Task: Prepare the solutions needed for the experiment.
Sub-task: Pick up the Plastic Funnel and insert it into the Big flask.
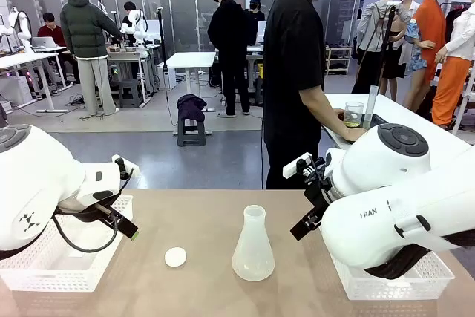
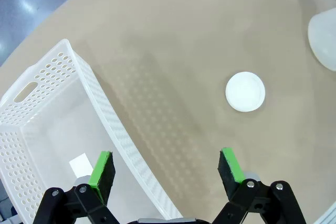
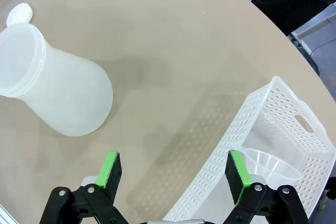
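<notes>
At the far side table, yellow liquid is ready and nothing has been poured yet.
Pale yellow liquid (image 1: 353, 119) sits in a clear beaker (image 1: 354, 108) by the person's hand (image 1: 351, 133), well apart from the empty flask (image 1: 253, 246). The white stopper (image 1: 176, 257) lies near the flask, and a funnel (image 3: 268, 163) rests in the right basket (image 3: 294, 114). The left gripper (image 2: 167, 169) and right gripper (image 3: 176, 174) hover with fingers apart, holding nothing. Filling and stoppering likely remain.

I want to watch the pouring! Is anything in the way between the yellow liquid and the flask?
The flask stands open; its stopper lies beside it. The yellow liquid is in a cup by the person's hand on another table. The right arm juts in close to the way between them.
</notes>
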Tool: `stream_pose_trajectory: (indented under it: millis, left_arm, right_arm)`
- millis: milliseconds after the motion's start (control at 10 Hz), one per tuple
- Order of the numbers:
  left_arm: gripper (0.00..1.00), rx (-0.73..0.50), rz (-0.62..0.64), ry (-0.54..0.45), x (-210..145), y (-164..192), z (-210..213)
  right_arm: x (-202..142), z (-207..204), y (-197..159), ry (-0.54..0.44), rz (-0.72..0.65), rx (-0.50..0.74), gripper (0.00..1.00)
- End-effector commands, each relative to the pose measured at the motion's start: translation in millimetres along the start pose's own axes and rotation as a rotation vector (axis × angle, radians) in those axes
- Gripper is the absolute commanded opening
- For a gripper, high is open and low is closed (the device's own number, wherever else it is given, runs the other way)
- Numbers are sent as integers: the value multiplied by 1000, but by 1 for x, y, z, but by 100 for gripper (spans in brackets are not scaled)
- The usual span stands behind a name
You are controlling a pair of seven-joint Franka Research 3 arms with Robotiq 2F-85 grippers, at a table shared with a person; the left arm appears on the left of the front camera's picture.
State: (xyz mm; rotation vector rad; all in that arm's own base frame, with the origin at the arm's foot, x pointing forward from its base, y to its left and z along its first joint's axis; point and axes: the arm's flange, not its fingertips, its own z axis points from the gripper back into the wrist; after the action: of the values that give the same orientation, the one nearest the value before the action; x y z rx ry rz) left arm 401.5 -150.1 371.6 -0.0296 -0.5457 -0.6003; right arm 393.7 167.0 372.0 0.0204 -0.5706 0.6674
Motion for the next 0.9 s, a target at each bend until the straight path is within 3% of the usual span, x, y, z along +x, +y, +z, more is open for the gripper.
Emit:
stream_pose_trajectory:
  millis: [0,800]
  left_arm:
    - [100,0,0,0,0,0,0]
    - [100,0,0,0,0,0,0]
  right_arm:
    - [0,0,0,0,-2,0,100]
    - [0,0,0,0,-2,0,100]
